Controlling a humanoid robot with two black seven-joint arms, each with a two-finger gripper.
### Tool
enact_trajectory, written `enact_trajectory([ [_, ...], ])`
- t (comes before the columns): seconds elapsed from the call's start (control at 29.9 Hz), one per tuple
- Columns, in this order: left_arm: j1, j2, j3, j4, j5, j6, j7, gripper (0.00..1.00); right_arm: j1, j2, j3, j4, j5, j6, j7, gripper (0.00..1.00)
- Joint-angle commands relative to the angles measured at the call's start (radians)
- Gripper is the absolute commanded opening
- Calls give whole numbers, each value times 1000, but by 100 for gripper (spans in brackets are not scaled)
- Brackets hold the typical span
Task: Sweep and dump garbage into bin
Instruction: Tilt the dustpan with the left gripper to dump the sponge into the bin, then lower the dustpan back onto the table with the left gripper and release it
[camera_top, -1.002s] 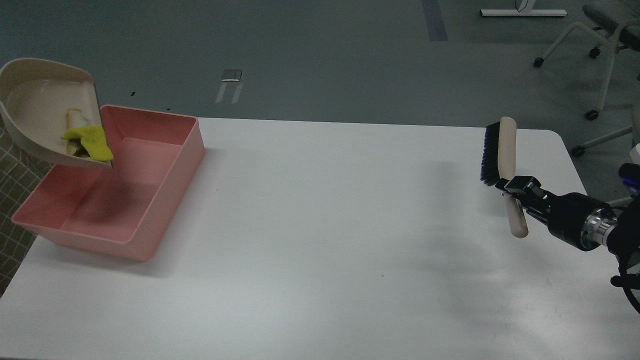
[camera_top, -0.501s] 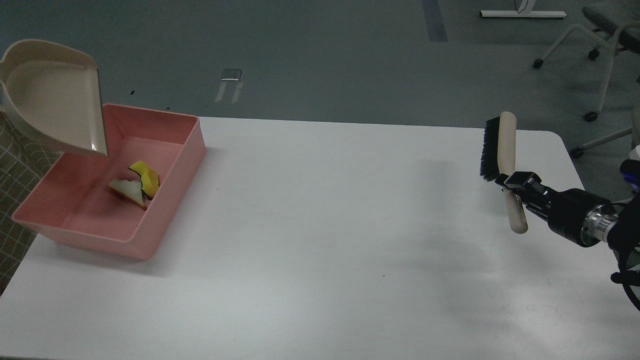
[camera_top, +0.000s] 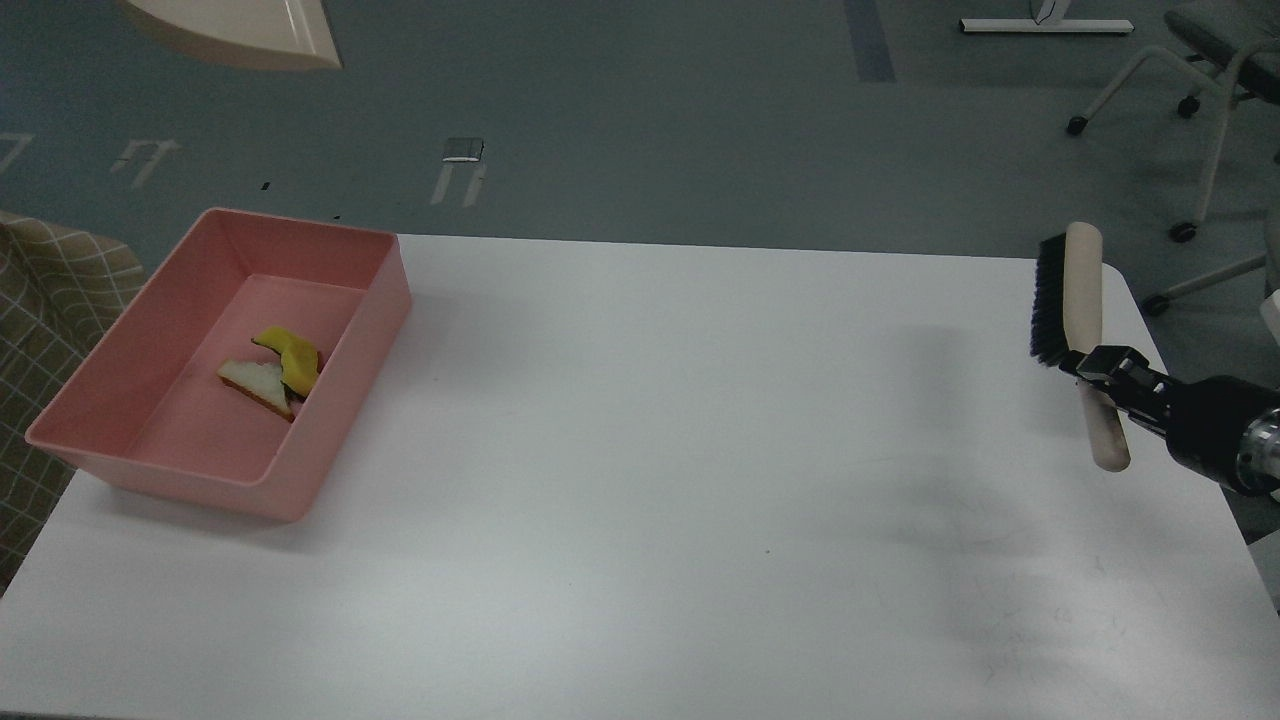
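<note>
The pink bin (camera_top: 345, 380) stands at the table's left end. Inside it lie the garbage scraps: the yellow notched piece (camera_top: 290, 356) and the whitish wedge with a brown edge (camera_top: 255, 382), touching each other. The beige dustpan (camera_top: 240, 30) shows only partly at the top left edge, lifted high and away from the bin; the left gripper holding it is out of view. My right gripper (camera_top: 1100, 372) is shut on the handle of the beige brush (camera_top: 1082, 300), held upright with its black bristles pointing left, above the table's right end.
The white table (camera_top: 650, 450) spans the view. A checked cloth-covered thing (camera_top: 40, 330) sits off the table's left edge. Office chair legs (camera_top: 1190, 130) stand on the floor at the back right.
The dustpan tipped, the scraps fell into the bin, then the dustpan rose up and away to the top edge. The right gripper with the brush moved right.
</note>
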Motion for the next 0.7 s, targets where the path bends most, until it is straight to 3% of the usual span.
enact_trajectory([
  [0.0, 7, -147, 7, 0, 10, 0, 15, 1, -1, -36, -2, -49, -4, 0, 0, 0],
  [0.07, 7, -263, 74, 0, 10, 0, 22, 1, -34, -62, -6, -49, -41, 0, 3, 0],
  [0.2, 9, -373, 205, 0, 7, 0, 13, 1, -59, -64, -5, -47, -73, 0, 21, 0],
  [0.33, 16, -535, 351, 0, -5, 78, 22, 1, -70, -67, -11, -44, -75, 0, 20, 0],
  [0.43, 19, -580, 379, 0, -5, 101, 25, 1, -79, -67, -12, -36, -75, 0, 20, 0],
  [0.67, 150, -644, 399, -8, -7, 187, 25, 1, -93, -110, -68, -24, -79, 0, 21, 0],
])
